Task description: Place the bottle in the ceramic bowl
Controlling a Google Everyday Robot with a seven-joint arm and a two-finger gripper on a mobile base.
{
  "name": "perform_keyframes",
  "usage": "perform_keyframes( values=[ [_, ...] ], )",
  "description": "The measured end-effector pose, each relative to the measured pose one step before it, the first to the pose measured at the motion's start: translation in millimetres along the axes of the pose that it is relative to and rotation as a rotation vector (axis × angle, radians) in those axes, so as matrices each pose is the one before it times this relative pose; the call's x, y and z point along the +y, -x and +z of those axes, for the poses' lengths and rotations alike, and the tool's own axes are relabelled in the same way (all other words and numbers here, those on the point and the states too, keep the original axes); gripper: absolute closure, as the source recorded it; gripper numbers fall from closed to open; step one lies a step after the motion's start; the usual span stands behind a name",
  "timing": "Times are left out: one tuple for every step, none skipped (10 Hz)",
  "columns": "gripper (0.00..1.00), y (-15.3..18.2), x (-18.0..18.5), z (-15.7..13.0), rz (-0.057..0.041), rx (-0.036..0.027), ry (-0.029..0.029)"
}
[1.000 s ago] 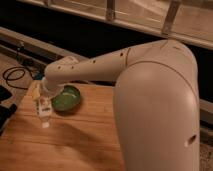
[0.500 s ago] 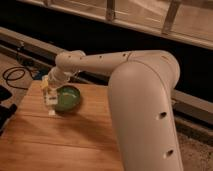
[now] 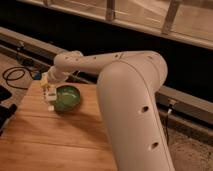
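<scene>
The green ceramic bowl (image 3: 68,97) sits at the far left of the wooden table (image 3: 60,137). My gripper (image 3: 48,88) is at the end of the white arm, just left of the bowl's rim and well above the table. It is shut on the small white bottle (image 3: 49,99), which hangs upright below the fingers with its lower end well above the table, beside the bowl's left edge. The bottle is outside the bowl. The large white arm body covers the right side of the view.
A black cable (image 3: 14,75) lies coiled on the floor left of the table. A dark object (image 3: 4,95) stands at the left edge. A low ledge and a railing with glass (image 3: 150,20) run behind the table.
My gripper has carried the bottle back and to the right, from above the table in front of the bowl to the bowl's left rim. The arm has stretched further back.
</scene>
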Motion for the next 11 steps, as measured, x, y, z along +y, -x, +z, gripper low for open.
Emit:
perform_keyframes(
  values=[
    [0.96, 0.48, -1.8, -0.98, 0.00148, -0.00147, -0.00214],
    [0.93, 0.28, -2.19, -1.02, 0.00202, -0.00133, -0.00224],
    [0.9, -0.32, 0.07, 0.36, -0.0006, 0.001, -0.00058],
    [0.83, -0.4, 1.61, 1.0, -0.00162, 0.00148, 0.00151],
    [0.74, 0.13, 0.25, -0.08, -0.00026, -0.00018, 0.00018],
    [0.64, 0.48, -0.3, -0.48, 0.00185, 0.00085, 0.00055],
    [0.52, 1.26, -2.63, 1.35, 0.00087, 0.00663, -0.00703],
    [0.45, 2.54, -1.64, 2.93, 0.0066, 0.00344, -0.00554],
    [0.34, 5.15, -6.58, 1.78, 0.01393, -0.0029, -0.00945],
    [0.23, 8.25, -19.46, -3.75, 0.02722, -0.0096, -0.02803],
    [0.2, 6.01, -17.34, -5.34, 0.02699, -0.0122, -0.02515]
  ],
)
